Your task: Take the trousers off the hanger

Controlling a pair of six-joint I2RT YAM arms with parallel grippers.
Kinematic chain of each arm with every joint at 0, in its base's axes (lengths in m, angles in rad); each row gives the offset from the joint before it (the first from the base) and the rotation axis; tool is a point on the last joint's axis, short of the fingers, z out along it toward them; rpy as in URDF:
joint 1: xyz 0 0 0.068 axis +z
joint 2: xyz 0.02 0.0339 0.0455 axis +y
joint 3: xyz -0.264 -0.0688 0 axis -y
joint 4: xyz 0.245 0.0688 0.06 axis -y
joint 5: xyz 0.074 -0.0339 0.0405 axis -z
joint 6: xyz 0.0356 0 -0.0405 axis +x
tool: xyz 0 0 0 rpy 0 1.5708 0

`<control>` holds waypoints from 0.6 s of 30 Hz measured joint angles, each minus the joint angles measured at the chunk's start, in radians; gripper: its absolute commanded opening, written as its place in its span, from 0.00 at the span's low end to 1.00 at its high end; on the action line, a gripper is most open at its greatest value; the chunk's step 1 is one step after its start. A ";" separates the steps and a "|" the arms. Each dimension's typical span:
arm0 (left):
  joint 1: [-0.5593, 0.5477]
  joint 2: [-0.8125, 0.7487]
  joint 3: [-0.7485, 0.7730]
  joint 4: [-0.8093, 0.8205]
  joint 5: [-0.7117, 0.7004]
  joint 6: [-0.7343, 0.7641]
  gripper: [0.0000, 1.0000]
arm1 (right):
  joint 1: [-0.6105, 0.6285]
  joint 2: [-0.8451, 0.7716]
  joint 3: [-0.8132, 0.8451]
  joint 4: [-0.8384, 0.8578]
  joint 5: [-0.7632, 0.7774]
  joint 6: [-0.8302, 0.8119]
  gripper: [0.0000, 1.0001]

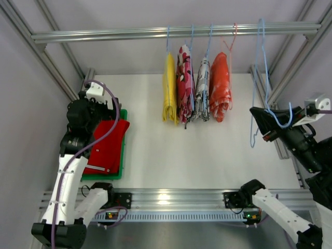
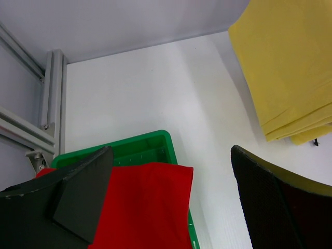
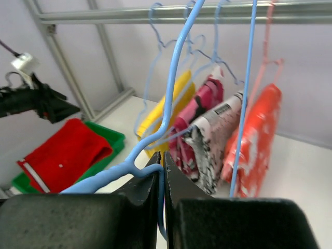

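At the left, the left gripper (image 2: 170, 155) is held wide open and empty above the green tray (image 1: 104, 177). The red trousers (image 1: 108, 145) are laid flat in the tray, free of any hanger. The spread jaws suggest that the tray is used as the drop-off place for removed cloth.

In the middle, the yellow trousers (image 1: 169, 88) are hung from the rail (image 1: 129, 34), just beside three patterned garments (image 1: 202, 88). This pair is judged not yet removed.

At the right, an empty blue hanger (image 3: 119, 171) is pinched at its wire by the right gripper (image 3: 161, 161), whose jaws are closed tightly on it. Its hook appears to be off the rail, and the grip is probably meant to carry the bare hanger.
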 measured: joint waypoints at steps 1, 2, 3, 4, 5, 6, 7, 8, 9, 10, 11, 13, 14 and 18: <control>0.000 0.005 0.008 0.000 0.005 0.000 0.99 | -0.020 -0.019 0.000 -0.033 0.016 -0.006 0.00; 0.000 0.011 0.016 0.002 0.011 0.000 0.99 | -0.038 -0.037 -0.001 -0.068 0.035 -0.013 0.00; 0.000 0.019 0.023 0.002 0.017 0.000 0.99 | -0.056 -0.052 -0.001 -0.100 0.058 -0.014 0.00; 0.000 0.027 0.030 0.006 0.024 0.000 0.99 | -0.072 -0.064 -0.001 -0.130 0.085 -0.013 0.00; 0.000 0.036 0.036 0.008 0.029 -0.001 0.99 | -0.086 -0.072 -0.001 -0.154 0.105 -0.012 0.00; 0.000 0.045 0.044 0.010 0.033 -0.002 0.99 | -0.106 -0.079 -0.005 -0.182 0.123 -0.002 0.00; 0.000 0.056 0.051 0.013 0.037 -0.003 0.99 | -0.125 -0.082 -0.011 -0.207 0.133 0.009 0.00; 0.000 0.064 0.057 0.015 0.040 -0.005 0.99 | -0.143 -0.083 -0.019 -0.232 0.133 0.022 0.00; 0.000 0.073 0.063 0.016 0.043 -0.006 0.99 | -0.158 -0.081 -0.028 -0.252 0.133 0.035 0.00; 0.000 0.080 0.069 0.016 0.046 -0.006 0.99 | -0.172 -0.074 -0.041 -0.275 0.131 0.051 0.00; 0.000 0.086 0.074 0.018 0.048 -0.008 0.99 | -0.180 -0.066 -0.050 -0.293 0.129 0.061 0.00; 0.000 0.092 0.084 0.018 0.050 -0.010 0.99 | -0.188 -0.031 -0.072 -0.333 0.127 0.085 0.00; 0.000 0.092 0.088 0.018 0.052 -0.010 0.99 | -0.190 -0.002 -0.073 -0.355 0.121 0.093 0.00; 0.000 0.091 0.107 0.018 0.053 -0.010 0.99 | -0.192 0.159 -0.050 -0.385 0.080 0.104 0.00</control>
